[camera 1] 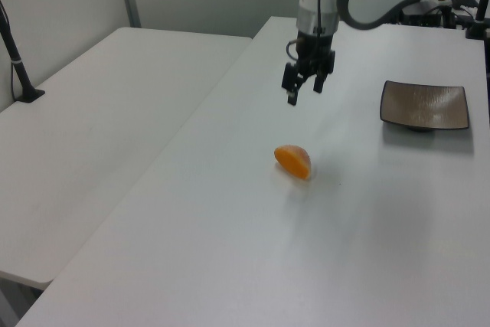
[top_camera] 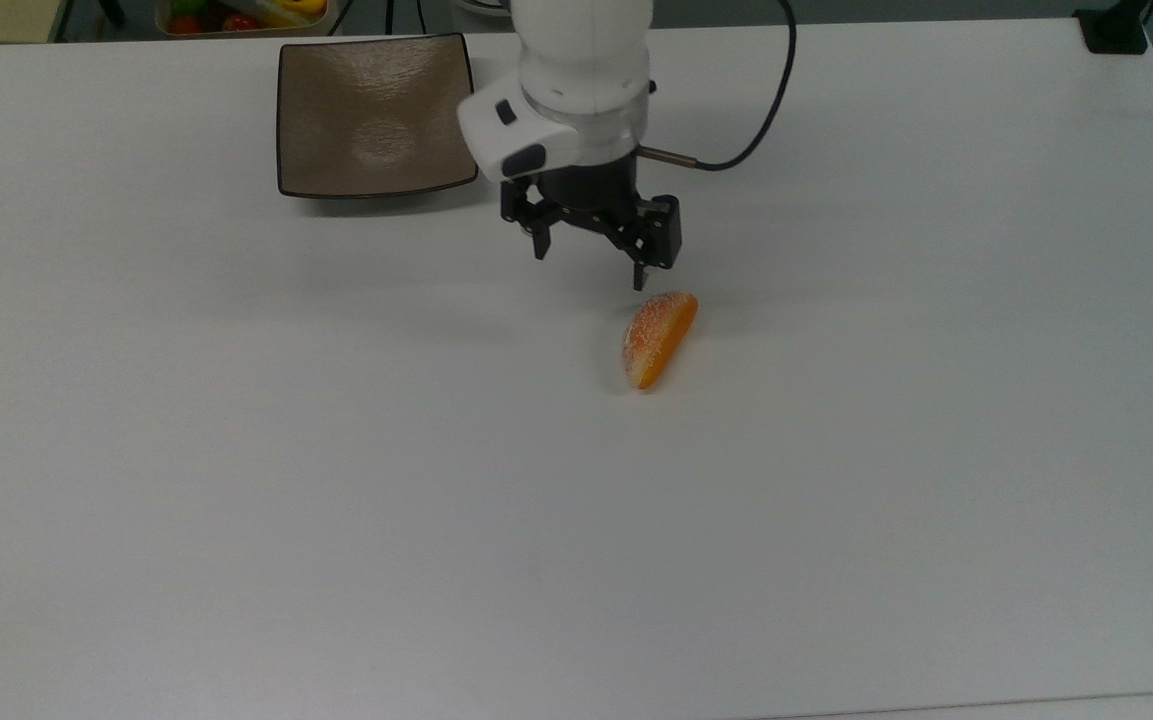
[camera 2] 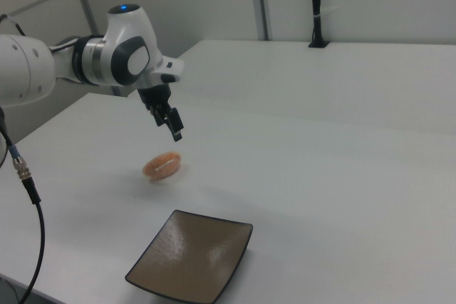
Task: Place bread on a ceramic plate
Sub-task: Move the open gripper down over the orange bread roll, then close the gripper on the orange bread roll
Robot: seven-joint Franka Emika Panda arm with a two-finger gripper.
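The broad white bench [top_camera: 836, 500] carries everything, and its bare surface leaves the arm free room to travel between the two task things. The white Franka arm [top_camera: 581, 70] reaches out over the bench with its wrist pointing down, a pose that suits a grasp from above.

The square glossy brown ceramic plate [top_camera: 376, 115] sits near the far edge of the bench, at the top view's upper left, with nothing in it. Its upturned edges and shallow centre should keep a small rounded item from sliding out once it is set down. It lies well apart from the bread, so a carry across the bench will be needed.

The black two-finger gripper [top_camera: 591, 258] hangs above the bench between plate and bread, nearer the bread. Its fingers [top_camera: 639, 270] are spread apart and hold nothing, presumably so they can straddle the bread on the way down. In the left view the gripper [camera 1: 303, 89] is clearly raised off the surface, so the descent is not yet made.

The small oval orange half-bun of bread [top_camera: 658, 338] rests on the bench near its middle, on its narrow edge, sugary speckled crust toward the top view's left and smooth orange face toward the top view's right. Its long axis runs slantwise, so the fingers would likely need to close across the short width, crust to flat face.
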